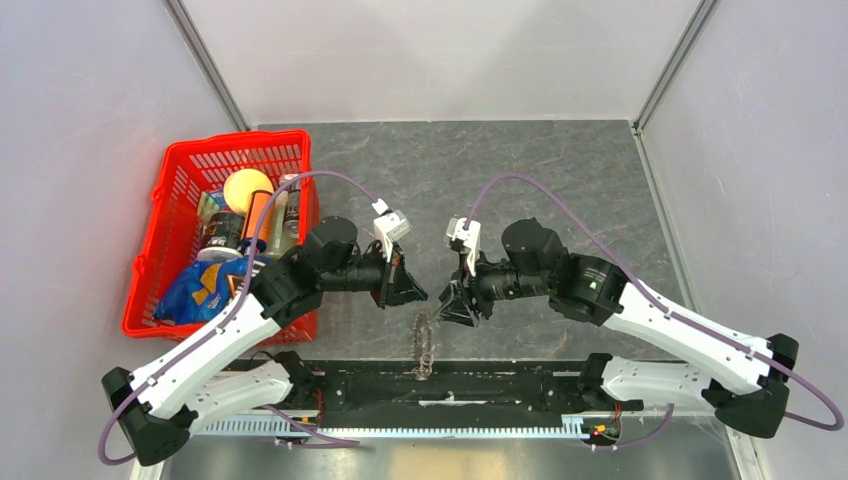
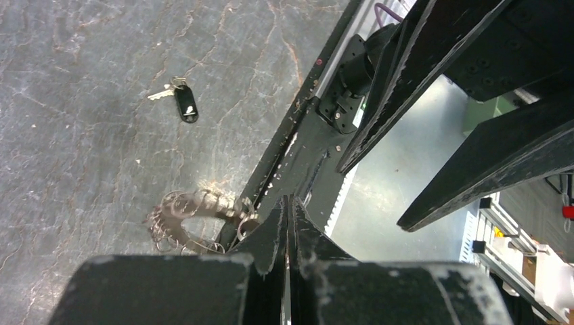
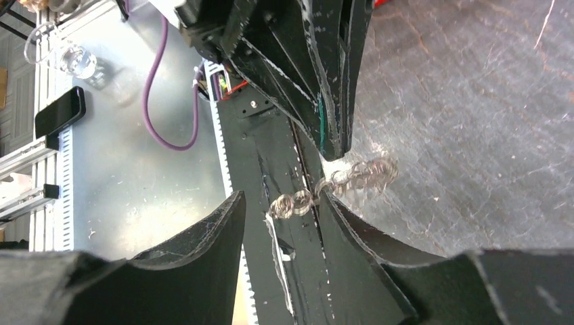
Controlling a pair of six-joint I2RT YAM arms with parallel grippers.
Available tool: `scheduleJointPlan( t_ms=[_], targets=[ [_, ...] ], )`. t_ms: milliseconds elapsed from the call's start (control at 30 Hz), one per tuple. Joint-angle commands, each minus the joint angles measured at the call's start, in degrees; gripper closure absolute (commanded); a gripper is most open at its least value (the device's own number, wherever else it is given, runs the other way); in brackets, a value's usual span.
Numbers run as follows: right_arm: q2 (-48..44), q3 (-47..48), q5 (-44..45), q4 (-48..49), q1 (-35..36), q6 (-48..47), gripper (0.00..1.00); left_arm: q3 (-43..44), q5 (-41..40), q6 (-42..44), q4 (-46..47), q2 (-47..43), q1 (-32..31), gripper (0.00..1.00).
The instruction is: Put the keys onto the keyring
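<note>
Left pincer [image 2: 286, 210] pinched closed at the keyring [image 2: 203, 202] rim by the table [image 2: 81, 135] edge (can't tell if it nips it), right pincer [image 3: 281, 201] jaws apart and empty; key [image 2: 185, 105] lies well beyond the ring, long axis crosswise to left's reach, right arm looks nearer.

No writing is legible; labels on the packets [image 1: 200, 290] in the red basket [image 1: 172, 168] blur.

Top cam high at the near side, looking down on whole surface [image 1: 520, 170]. Wrist cams close in, peering past left pincer [image 2: 287, 217] and right pincer [image 3: 279, 203] at the near edge; all three catch the keyring [image 2: 172, 206].
</note>
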Motion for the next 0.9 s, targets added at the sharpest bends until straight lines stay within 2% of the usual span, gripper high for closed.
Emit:
scheduleJointPlan(
  t_ms=[0,300,500,667,733,867],
  targets=[
    [-2.37,3.64,-0.75,-0.03,0.18,-3.11,0.48,2.29,3.61,1.83,1.33,-1.17,-0.21,0.98],
    [-2.67,-1.09,6.17,-1.92,0.2,1.37,0.46,-0.29,0.18,1.48,1.16,-0.52,-0.21,0.98],
    [-6.6,-5.3,10.79,-2.21,0.13,5.47,0.43,-1.25,-1.62,0.42,1.39,2.56,-0.19,0.98],
    [-9.64,-8.04,18.57,-4.64,0.16,10.77,0.4,-2.42,-1.6,-1.61,2.85,5.75,-0.21,0.97],
    [-10.05,-9.0,20.87,-5.6,0.15,12.9,0.38,-2.96,-1.81,-2.41,3.66,6.42,-0.25,0.94],
    [-10.49,-11.04,23.87,-6.65,0.16,16.55,0.36,-3.51,-2.97,-3.58,4.83,7.93,-0.3,0.78]
  ],
)
